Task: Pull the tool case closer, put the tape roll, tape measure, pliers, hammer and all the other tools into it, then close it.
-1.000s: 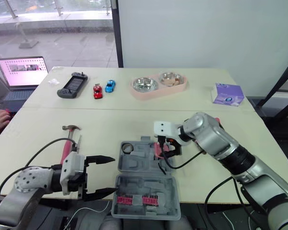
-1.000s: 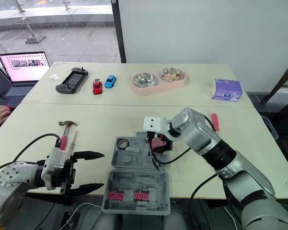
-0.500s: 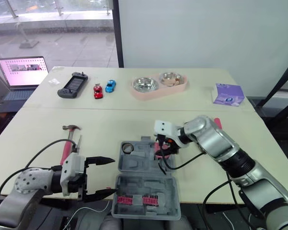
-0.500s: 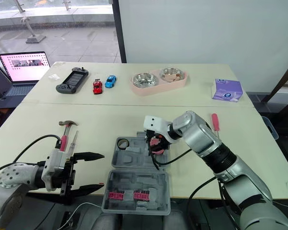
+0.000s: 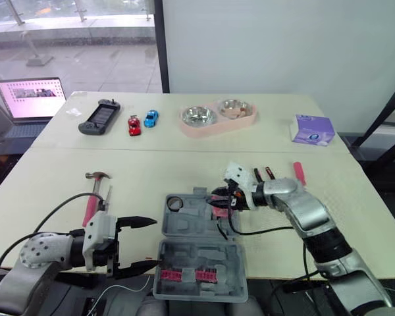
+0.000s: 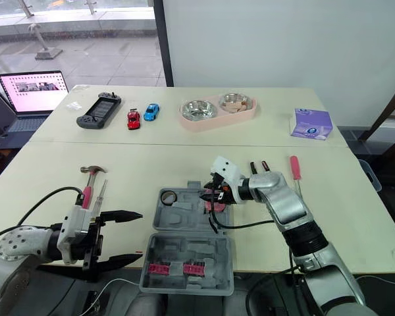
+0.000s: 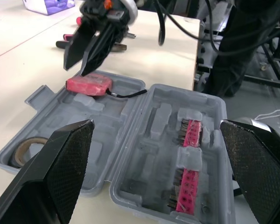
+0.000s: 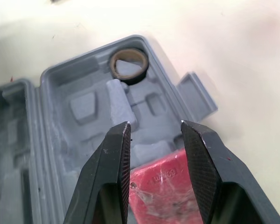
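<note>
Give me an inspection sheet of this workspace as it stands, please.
Surface: pale table, no spills seen.
Job's things: tool case open at the near edge; tape roll and red tape measure inside; hammer, pliers, red screwdriver outside.
Clutter: game controller, red toy car, blue toy car, pink double bowl, purple box on the far side.
End effectors: left end effector open beside the case; right end effector partly closed at the tape measure.
Cables: left arm cable and right arm cable, both black, loose over the table.
Surroundings: laptop far left; window and white wall behind.
</note>
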{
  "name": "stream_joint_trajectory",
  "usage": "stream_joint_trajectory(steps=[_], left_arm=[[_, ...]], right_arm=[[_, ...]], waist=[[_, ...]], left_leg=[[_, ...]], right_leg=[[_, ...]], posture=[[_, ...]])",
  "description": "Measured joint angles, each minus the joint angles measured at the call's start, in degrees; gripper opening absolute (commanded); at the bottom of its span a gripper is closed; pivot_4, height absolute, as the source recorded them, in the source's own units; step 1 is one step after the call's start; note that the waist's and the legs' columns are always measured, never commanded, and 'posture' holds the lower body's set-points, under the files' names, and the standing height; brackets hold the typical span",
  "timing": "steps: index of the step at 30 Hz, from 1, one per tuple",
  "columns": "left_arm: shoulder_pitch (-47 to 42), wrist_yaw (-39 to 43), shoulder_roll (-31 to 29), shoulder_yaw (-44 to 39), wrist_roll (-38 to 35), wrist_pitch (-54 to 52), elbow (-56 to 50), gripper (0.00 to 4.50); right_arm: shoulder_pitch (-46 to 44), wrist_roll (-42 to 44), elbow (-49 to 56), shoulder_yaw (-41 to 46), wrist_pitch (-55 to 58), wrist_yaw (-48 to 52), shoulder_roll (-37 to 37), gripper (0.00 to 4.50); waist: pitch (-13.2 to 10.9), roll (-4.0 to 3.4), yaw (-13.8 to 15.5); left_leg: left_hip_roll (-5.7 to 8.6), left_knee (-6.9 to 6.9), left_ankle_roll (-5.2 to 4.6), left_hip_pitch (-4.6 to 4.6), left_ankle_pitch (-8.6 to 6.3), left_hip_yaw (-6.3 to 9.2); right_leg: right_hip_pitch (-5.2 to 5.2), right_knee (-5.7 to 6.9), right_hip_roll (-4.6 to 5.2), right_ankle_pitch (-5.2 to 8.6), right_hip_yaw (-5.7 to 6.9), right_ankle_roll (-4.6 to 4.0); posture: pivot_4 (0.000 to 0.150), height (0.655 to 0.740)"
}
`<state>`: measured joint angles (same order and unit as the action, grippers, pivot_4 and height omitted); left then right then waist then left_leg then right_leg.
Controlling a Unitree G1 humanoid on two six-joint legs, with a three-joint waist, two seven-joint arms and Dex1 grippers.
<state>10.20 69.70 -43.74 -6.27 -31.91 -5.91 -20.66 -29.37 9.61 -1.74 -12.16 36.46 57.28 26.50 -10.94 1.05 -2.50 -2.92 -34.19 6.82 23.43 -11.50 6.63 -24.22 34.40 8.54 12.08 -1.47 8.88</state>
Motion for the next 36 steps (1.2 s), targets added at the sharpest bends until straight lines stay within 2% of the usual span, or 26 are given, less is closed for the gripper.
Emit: stream_joint_trajectory(steps=[7,13,19,24,28,36], left_arm=[[0.15,-0.14,0.03,0.0,0.01,0.0,-0.08,4.5],[0.14,-0.69,0.03,0.0,0.16,0.01,-0.08,4.5],[0.04,-1.1,0.02,0.0,0.17,0.01,-0.08,4.5],[0.08,-1.17,0.01,0.01,0.18,0.0,-0.09,4.5],[0.2,-1.2,0.01,0.01,0.17,0.0,-0.11,4.5],[0.19,-1.23,-0.01,0.0,0.17,-0.03,-0.31,4.5]], right_arm=[[5.29,2.55,-4.98,4.55,-12.95,-0.33,-1.37,1.79],[6.25,2.47,-9.91,4.74,-18.59,-0.77,-2.67,1.79],[5.68,0.2,-13.89,2.92,-21.04,-1.93,-2.88,1.79],[2.66,-4.95,-17.53,-1.35,-20.76,-4.67,-2.41,1.79],[2.14,-6.02,-17.57,-2.87,-18.43,-4.98,-1.8,1.79],[2.55,-6.97,-17.14,-3.74,-17.36,-6.02,-1.73,1.79]], waist=[[0.0,0.01,-0.12],[0.0,0.0,-0.04],[0.03,0.01,-0.11],[0.46,0.05,-0.06],[1.15,0.28,0.09],[2.26,0.35,0.32]], left_leg=[[0.0,0.0,0.0,-0.03,0.0,0.0],[0.0,0.0,0.0,-0.03,0.0,0.0],[0.0,0.0,0.0,-0.1,0.0,0.0],[0.0,0.0,0.0,-0.33,0.0,0.0],[0.0,0.18,0.01,-0.92,-0.05,0.0],[0.01,0.18,0.01,-0.95,-0.12,0.0]], right_leg=[[0.02,0.0,0.0,0.01,0.0,0.02],[0.03,0.0,0.0,0.0,0.0,0.0],[0.1,0.01,-0.01,0.0,0.0,0.0],[0.42,-0.07,0.0,0.11,0.0,0.14],[1.06,-0.32,0.02,0.25,0.01,0.29],[1.11,-0.39,0.05,0.33,0.01,0.33]], posture=[[0.15,0.74],[0.15,0.74],[0.15,0.74],[0.15,0.74],[0.15,0.74],[0.15,0.74]])
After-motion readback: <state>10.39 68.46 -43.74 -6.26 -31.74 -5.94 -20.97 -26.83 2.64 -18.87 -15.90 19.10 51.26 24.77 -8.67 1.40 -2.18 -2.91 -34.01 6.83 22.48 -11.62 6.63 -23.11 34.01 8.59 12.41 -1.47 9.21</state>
